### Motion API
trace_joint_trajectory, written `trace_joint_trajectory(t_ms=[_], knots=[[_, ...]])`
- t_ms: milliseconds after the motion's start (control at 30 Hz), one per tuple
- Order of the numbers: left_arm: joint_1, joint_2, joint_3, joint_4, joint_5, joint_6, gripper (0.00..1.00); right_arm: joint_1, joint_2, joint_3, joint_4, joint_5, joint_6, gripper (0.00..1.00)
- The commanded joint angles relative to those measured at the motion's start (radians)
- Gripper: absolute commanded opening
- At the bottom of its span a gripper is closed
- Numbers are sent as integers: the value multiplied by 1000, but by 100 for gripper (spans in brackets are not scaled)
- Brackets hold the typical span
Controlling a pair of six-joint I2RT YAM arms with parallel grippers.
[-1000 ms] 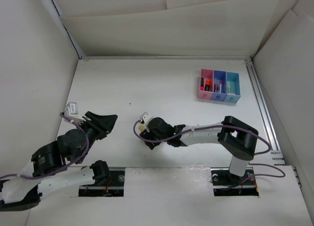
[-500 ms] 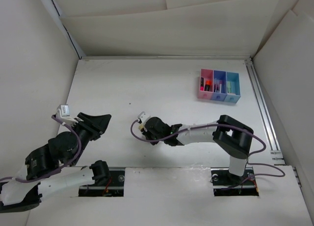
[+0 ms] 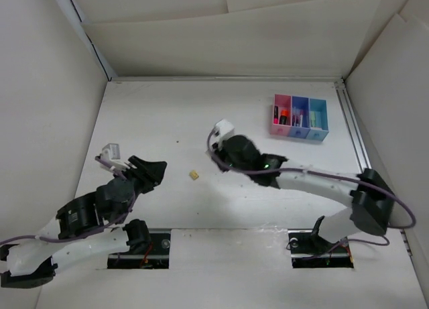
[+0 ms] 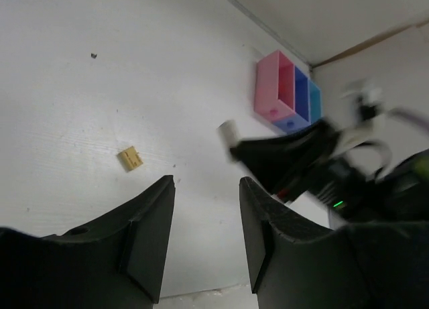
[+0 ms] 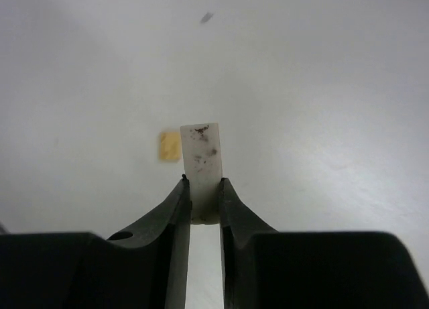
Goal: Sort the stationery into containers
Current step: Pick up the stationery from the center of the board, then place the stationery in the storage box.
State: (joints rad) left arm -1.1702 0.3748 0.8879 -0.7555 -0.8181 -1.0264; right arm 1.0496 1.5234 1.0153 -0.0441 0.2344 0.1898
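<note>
A white table (image 3: 154, 114) walled by pale boards (image 3: 221, 41). The right gripper (image 5: 203, 192) is clamped on a white eraser (image 5: 201, 151) (smudged, poking past the fingertips (image 5: 179, 196)). Best carried high to the bins (image 3: 299, 118), well apart at the far right, and released low inside one. A beige eraser (image 3: 194, 175) lies loose between the two grippers; the left gripper (image 4: 201, 208), spread and empty, hovers near it, off that path.
</note>
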Motion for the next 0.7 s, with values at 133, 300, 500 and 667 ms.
trace_joint_trajectory(t_ms=[133, 300, 500, 667], knots=[[1, 137, -157, 206, 66, 5, 39, -506, -186, 113, -105, 230, 157, 0], [1, 245, -224, 326, 123, 28, 42, -810, -45, 250, -169, 256, 221, 0], [1, 364, -268, 413, 132, 37, 47, -954, 211, 471, -276, 227, 255, 0], [10, 453, -286, 470, 155, 68, 48, -1013, 340, 555, -344, 236, 246, 1]])
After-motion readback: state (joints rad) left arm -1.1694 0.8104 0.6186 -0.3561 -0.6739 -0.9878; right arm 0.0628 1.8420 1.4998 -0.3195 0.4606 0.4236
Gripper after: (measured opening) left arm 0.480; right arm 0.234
